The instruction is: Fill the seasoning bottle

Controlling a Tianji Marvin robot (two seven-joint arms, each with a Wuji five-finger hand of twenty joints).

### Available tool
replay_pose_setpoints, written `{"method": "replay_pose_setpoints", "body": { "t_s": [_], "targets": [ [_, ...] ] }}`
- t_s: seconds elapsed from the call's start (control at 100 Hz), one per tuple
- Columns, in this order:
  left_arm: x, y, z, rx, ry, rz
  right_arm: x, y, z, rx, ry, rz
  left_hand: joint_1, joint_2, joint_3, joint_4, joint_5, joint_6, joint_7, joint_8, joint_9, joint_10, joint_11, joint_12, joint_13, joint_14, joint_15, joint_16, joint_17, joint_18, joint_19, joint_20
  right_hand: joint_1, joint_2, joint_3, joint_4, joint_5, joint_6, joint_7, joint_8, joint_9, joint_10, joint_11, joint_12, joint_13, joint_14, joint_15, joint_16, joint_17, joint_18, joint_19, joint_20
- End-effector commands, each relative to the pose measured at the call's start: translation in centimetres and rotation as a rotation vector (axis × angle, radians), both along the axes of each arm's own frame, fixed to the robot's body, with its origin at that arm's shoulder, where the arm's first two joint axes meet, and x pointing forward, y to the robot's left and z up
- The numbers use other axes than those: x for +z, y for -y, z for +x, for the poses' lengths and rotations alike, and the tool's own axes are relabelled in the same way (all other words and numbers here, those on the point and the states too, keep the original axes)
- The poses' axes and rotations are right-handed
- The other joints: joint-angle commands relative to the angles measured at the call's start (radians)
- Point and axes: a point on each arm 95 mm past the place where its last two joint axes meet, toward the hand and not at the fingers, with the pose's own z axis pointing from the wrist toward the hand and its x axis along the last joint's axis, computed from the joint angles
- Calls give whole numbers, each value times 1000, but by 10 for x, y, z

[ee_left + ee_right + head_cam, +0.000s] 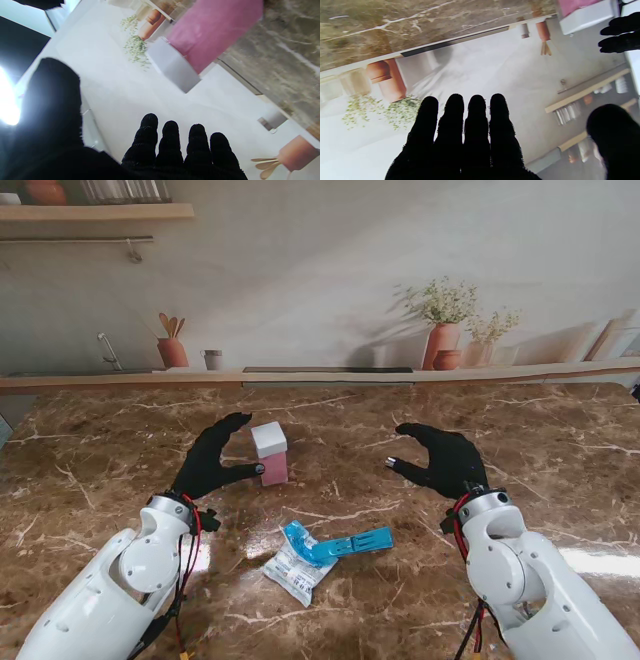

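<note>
Nearest to me on the brown marbled table (560, 450) lay a seasoning refill packet (298, 563), white with a separate blue plastic tool lying on it and pointing toward my right; it sat between my two forearms and was touched by neither hand. Going from left to right, my left hand (213, 460) came first, black-gloved, its fingers (232, 424) arched up and forward while the thumb (243, 471) reached toward my right in front of the seasoning bottle (271, 453) without touching it. That bottle, a pink square body under a white cap, stood upright just to the right of my left palm, farther from me than the packet. In the left wrist view the four fingers (172, 140) lay side by side and the thumb (53, 100) stood well apart from them, with the bottle (212, 30) beyond them and not enclosed, so the hand was spread and holding nothing. Well to the right of the bottle, with bare table between, my right hand (440, 460) hovered with its fingers curled loosely toward my left and the thumb held away from them; it gripped nothing. From the right wrist the four fingers (467, 120) lay close together, the thumb (612, 135) apart from them, and the bottle's white cap (585, 15) showed at the far edge beside my left fingertips (620, 35).
</note>
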Motion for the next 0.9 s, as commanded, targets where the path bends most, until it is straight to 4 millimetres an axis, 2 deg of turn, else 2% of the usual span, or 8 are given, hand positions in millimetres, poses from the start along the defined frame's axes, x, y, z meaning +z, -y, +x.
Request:
{"method": "replay_pose_setpoints", "body": {
  "t_s": [0.0, 0.17, 0.27, 0.42, 0.55, 0.83, 0.89],
  "targets": [
    [-2, 4, -12, -31, 7, -6, -5, 0, -3, 19, -24, 24, 9, 68, -77, 34, 22, 13, -21, -24, -15, -14, 7, -2, 14, -40, -30, -12, 17, -66, 32, -24, -61, 30, -4, 34, -48, 23, -28, -19, -46, 15, -21, -25, -51, -18, -23, -24, -25, -48, -30, -33],
    [10, 18, -37, -101, 37, 6, -14, -9, -7, 126, -29, 118, -24, 131, -108, 52, 47, 32, -35, -22, -2, 5, -8, -10, 26, -18, -33, -17, 21, -44, 79, -43, -97, 95, -32, 28, -93, 53, -57, -43, -100, 32, -32, -47, -105, -20, -39, -38, -62, -62, -55, -57],
    [10, 28, -48, -146, 41, -3, -25, -14, -6, 185, -6, 191, -37, 156, -127, 57, 64, 32, -39, -13, 20, 12, -9, -11, 48, -9, -25, -17, 18, -7, 155, -38, -113, 145, -60, 18, -93, 61, -57, -50, -101, 36, -25, -52, -108, -22, -38, -44, -62, -73, -62, -65],
    [10, 45, -63, -182, 45, -30, -38, -20, -7, 224, 16, 297, -55, 176, -129, 58, 75, 37, -41, -11, 29, 19, -13, -13, 57, -8, -23, -19, 19, -10, 176, -42, -122, 194, -94, 6, -102, 77, -58, -58, -108, 61, -24, -62, -108, 3, -35, -49, -53, -48, -56, -66],
    [10, 51, -68, -191, 35, -40, -44, -22, -12, 228, 22, 343, -56, 184, -129, 58, 86, 47, -43, -10, 35, 28, -13, -13, 59, -5, -22, -19, 19, -14, 179, -54, -117, 263, -142, -3, -123, 86, -63, -68, -132, 65, -26, -69, -130, 13, -37, -50, -73, -44, -64, -68],
    [16, 60, -71, -199, 36, -51, -48, -15, -23, 206, 30, 363, -60, 193, -130, 57, 105, 57, -45, -8, 49, 41, -10, -11, 71, -7, -16, -18, 21, -13, 202, -66, -90, 261, -154, 2, -121, 77, -54, -68, -128, 67, -26, -70, -129, 17, -35, -47, -71, -35, -64, -64],
    [18, 62, -72, -202, 38, -49, -49, -13, -24, 198, 29, 360, -57, 194, -129, 57, 107, 55, -45, -7, 51, 40, -9, -10, 73, -7, -15, -18, 20, -14, 206, -68, -78, 258, -154, 5, -111, 70, -47, -65, -118, 54, -19, -65, -121, 10, -30, -44, -67, -36, -61, -60]
  ]
}}
